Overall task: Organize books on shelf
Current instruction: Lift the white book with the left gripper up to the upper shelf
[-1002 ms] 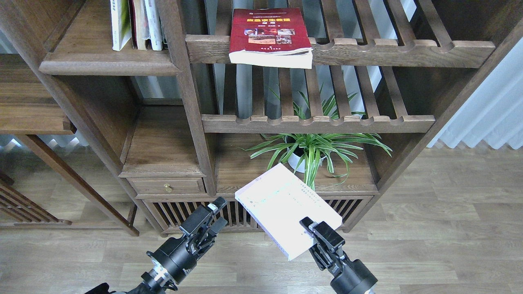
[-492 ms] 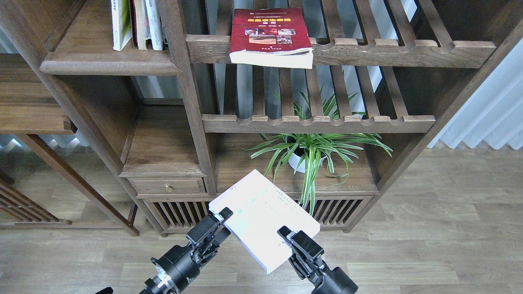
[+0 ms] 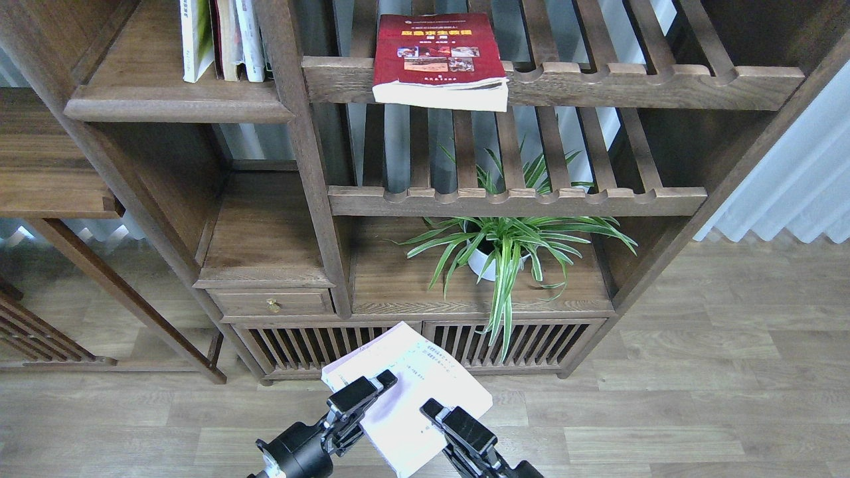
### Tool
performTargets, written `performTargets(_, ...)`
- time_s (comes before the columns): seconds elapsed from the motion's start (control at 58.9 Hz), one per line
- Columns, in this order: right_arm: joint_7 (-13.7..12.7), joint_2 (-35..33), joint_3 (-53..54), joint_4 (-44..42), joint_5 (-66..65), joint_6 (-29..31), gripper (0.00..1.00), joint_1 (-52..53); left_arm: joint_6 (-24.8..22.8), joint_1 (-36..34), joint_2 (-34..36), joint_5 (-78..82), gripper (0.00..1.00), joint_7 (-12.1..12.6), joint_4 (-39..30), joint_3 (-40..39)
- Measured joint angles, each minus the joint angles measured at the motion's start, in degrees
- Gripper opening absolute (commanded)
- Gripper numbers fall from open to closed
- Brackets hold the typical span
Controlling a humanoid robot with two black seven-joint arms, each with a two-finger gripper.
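— Two grippers on one book: my right gripper point(image 3: 435, 413) is clamped on the near right edge of the pale lavender-white book point(image 3: 408, 392), and my left gripper point(image 3: 372, 388) has its fingers over the near left edge. Whether the left one is truly closed on it, I cannot tell from here

— So which step are you in?

— A handover, I judge, right to left, low in front of the bookcase cabinet. The dark red book point(image 3: 438, 60) lies flat on the far slatted rack point(image 3: 637, 86), and other books stand on the solid shelf point(image 3: 166, 99), far left

— Next move?

— Confirm the left grip, release the right, then lift the book upright toward that shelf beside the standing ones

— What changed?

— A second ago only the right gripper held it, higher and further right, with the left apart. Since then the book has dropped nearer and the left has closed in
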Motion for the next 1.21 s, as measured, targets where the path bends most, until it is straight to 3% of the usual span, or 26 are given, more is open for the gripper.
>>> performTargets(0.034,0.0,0.0,0.0,0.0,0.0,0.0,0.21,0.0,0.0,0.0,0.3,0.5,0.03,0.0,-0.1,0.0)
performTargets(0.068,0.0,0.1,0.1,-0.1,0.0,0.0,0.34,0.0,0.0,-0.1,0.7,1.0,0.02,0.1,-0.3,0.0)
performTargets(0.085,0.0,0.2,0.1,-0.2,0.0,0.0,0.46,0.0,0.0,-0.1,1.0,1.3,0.02,0.1,-0.4,0.0)
performTargets(0.153,0.0,0.3,0.3,-0.7,0.0,0.0,0.65,0.5,0.0,0.0,2.1,2.0,0.02,0.3,-0.7,-0.2)
performTargets(0.204,0.1,0.2,0.9,-1.4,0.0,0.0,0.86,1.3,0.0,0.2,3.2,2.3,0.02,0.5,-0.8,-1.3)
performTargets(0.272,0.3,-0.4,1.7,-2.5,0.0,0.0,0.96,2.4,0.0,0.9,4.6,2.4,0.02,0.2,-0.7,-3.4)
performTargets(0.543,0.4,-2.5,10.8,-11.9,0.8,0.0,0.98,5.9,0.1,9.5,9.7,14.2,0.02,-0.4,-0.8,-19.0)
performTargets(0.781,0.5,-2.4,11.8,-12.8,1.2,0.0,0.98,9.1,0.0,16.2,9.0,31.9,0.02,-0.3,-4.9,-35.6)
performTargets(0.968,0.6,-2.4,11.9,-13.0,2.0,0.0,0.98,9.8,0.0,17.9,2.0,40.8,0.02,0.2,-9.5,-48.9)
performTargets(1.205,0.5,-2.4,11.9,-13.4,2.5,0.0,0.98,10.4,0.0,17.0,-6.0,43.7,0.02,4.1,-10.1,-57.7)
